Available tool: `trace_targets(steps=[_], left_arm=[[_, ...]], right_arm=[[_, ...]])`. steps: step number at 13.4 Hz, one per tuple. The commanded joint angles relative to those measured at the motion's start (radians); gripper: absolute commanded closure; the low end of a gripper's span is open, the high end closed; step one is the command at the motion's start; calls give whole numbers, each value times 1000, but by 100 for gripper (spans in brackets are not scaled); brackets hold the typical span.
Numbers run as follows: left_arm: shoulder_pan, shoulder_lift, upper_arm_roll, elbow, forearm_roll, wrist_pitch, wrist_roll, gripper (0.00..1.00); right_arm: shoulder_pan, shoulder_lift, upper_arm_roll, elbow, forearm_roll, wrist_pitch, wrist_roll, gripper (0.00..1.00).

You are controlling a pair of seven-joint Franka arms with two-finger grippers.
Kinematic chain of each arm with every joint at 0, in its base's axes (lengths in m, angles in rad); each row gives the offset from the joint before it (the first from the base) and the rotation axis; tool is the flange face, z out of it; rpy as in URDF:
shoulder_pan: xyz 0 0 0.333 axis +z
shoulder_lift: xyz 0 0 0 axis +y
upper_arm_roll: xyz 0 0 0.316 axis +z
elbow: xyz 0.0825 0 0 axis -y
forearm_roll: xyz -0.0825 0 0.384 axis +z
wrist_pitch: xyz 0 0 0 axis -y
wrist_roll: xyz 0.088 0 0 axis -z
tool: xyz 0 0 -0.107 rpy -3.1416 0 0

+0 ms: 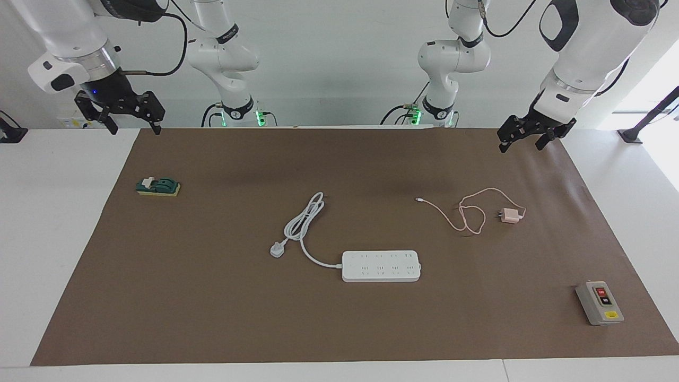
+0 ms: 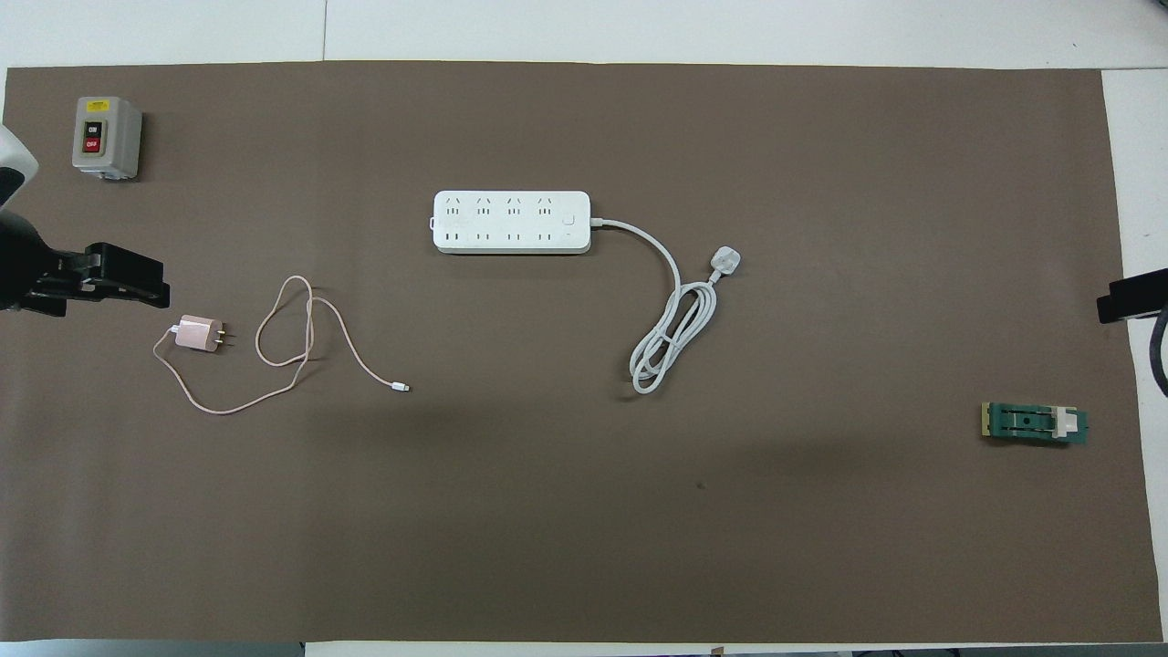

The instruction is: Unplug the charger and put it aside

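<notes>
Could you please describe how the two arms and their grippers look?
Both arms are glossy white with rounded joints and dark bands, and black cables run along them. The left gripper and the right gripper are black, angular two-finger units. A small blue light shows above the right gripper, and green lights glow at both bases.

The grey metal switch box (image 2: 107, 138) carried a black button marked ON. Its red button read OFF. Its yellow label was unreadable.
</notes>
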Motion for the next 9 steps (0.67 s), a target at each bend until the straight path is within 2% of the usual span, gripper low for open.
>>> trace_targets(steps=[1, 3, 5, 9], left_arm=[[-8, 7, -4, 13, 2, -19, -6, 0], [-6, 16, -3, 21, 5, -38, -6, 0], [-2, 56, -12, 64, 5, -92, -6, 0], [3, 56, -20, 40, -1, -66, -5, 0]], right_arm=[[-22, -16, 21, -15, 15, -7, 14, 0], [-16, -16, 21, -16, 15, -9, 19, 0], [-14, -16, 21, -16, 15, -7, 19, 0], [-11, -18, 21, -17, 15, -9, 17, 0]])
